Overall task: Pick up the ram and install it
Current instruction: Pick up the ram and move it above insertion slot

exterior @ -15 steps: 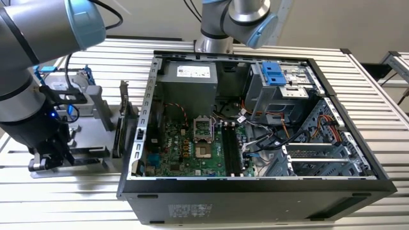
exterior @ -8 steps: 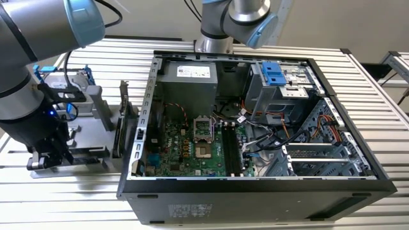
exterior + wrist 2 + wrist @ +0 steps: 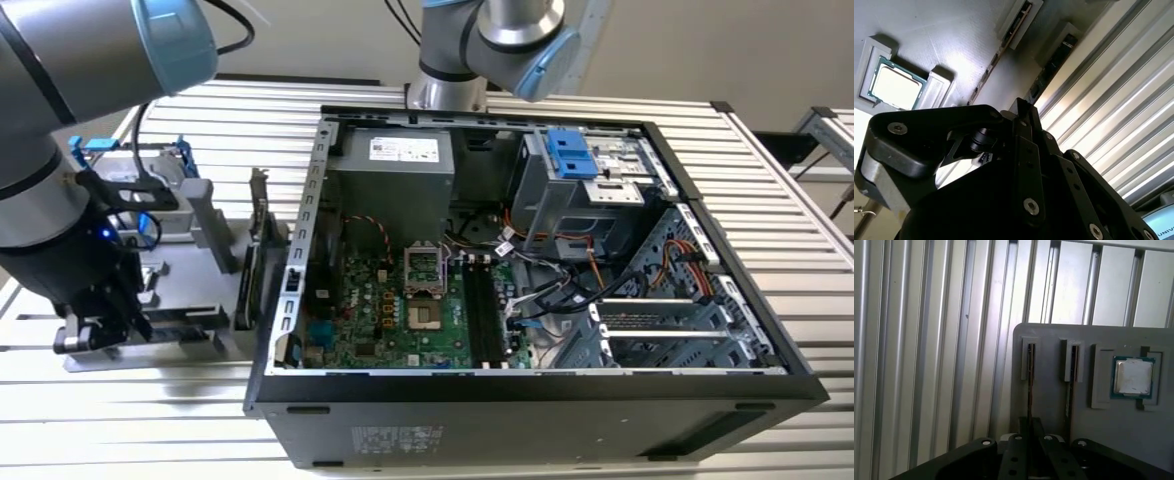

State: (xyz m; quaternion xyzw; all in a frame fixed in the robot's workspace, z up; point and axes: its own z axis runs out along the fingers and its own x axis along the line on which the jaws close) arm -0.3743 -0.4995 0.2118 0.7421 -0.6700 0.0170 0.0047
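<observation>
**Robot gripper at a memory stick in a parts tray**

We are looking at a slatted aluminium worktop (image 3: 134, 430). It is carrying an open computer case (image 3: 534, 430) and, just beside the case toward the exterior view's left, a grey parts tray (image 3: 174, 350). The robot arm (image 3: 47, 190) is reaching down over that tray, and its base is standing at the worktop's far edge, behind the case.

In the first wrist view, the gripper (image 3: 1031, 422) is sitting low over the tray. The ram (image 3: 1030, 385) is standing on its long edge in a narrow slot of the tray. This is the slot closest to the tray's side edge, and bare worktop slats are showing just beyond that edge. The gripper is lined up directly over this stick, whose thin dark edge is running straight in under the gripper's tip. The gripper is clenched on the ram.

A second stick (image 3: 1069, 390) is standing in the neighbouring slot, parallel to the first and just beside it. Past that, toward the tray's opposite side, a square processor chip (image 3: 1133, 377) is lying flat in its own recess. It has a silver lid and a green border.

Inside the case, a green motherboard (image 3: 380, 310) is lying flat on the case floor. Long black memory slots (image 3: 483, 310) are running alongside the processor socket (image 3: 420, 265) near the board's middle. A blue-fronted drive cage (image 3: 581, 155) is sitting toward the case's far corner — on the exterior view's right. The ram is resting in the tray, well apart from those slots.
</observation>
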